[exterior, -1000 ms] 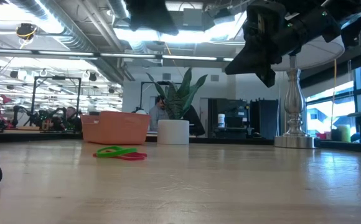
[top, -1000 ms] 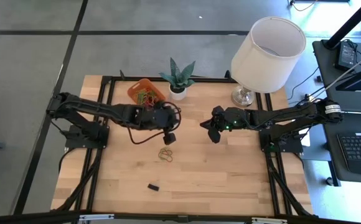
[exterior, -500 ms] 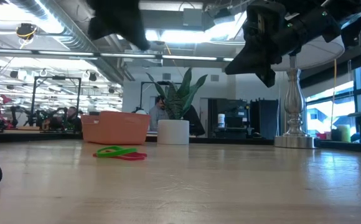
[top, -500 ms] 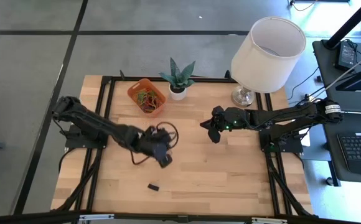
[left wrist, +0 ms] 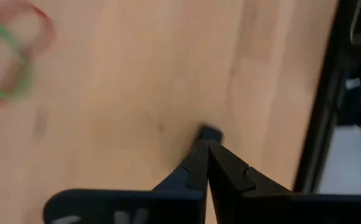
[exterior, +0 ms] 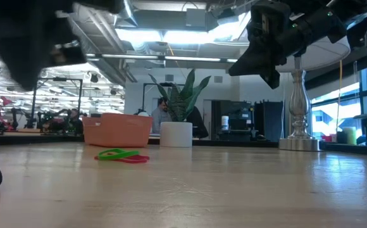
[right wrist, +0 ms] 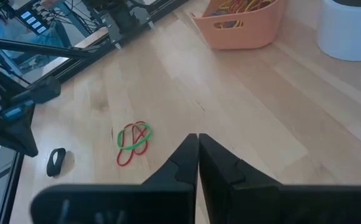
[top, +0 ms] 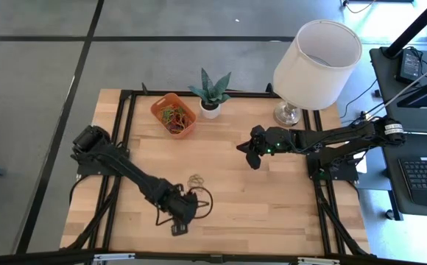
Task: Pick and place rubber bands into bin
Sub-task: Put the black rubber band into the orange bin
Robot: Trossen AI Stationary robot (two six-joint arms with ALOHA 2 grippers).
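Left pincer (top: 179, 226) low over the worktop's front edge, left of centre, fingers pressed together, nothing between them. In its wrist view the closed tips (left wrist: 206, 147) sit right at a small black loop (left wrist: 210, 132) lying on the wood; contact can't be confirmed. Same black loop shows on the boards in the right wrist view (right wrist: 56, 161).

Right pincer (top: 252, 156) hangs above the worktop's middle, right of centre, fingers together, holding nothing.

Loose red and green rubber bands (top: 196, 179) tangled on the light wooden worktop (top: 272, 206), near its centre, well apart from the right pincer; also seen at (right wrist: 133, 141) and (exterior: 123, 155).

Small shallow orange plastic bin (top: 174, 115) stands near the back edge, left of centre, with mixed-colour bands inside, just beside a small green plant in a white pot (top: 210, 109). White-shaded lamp (top: 318, 53) at the back right.
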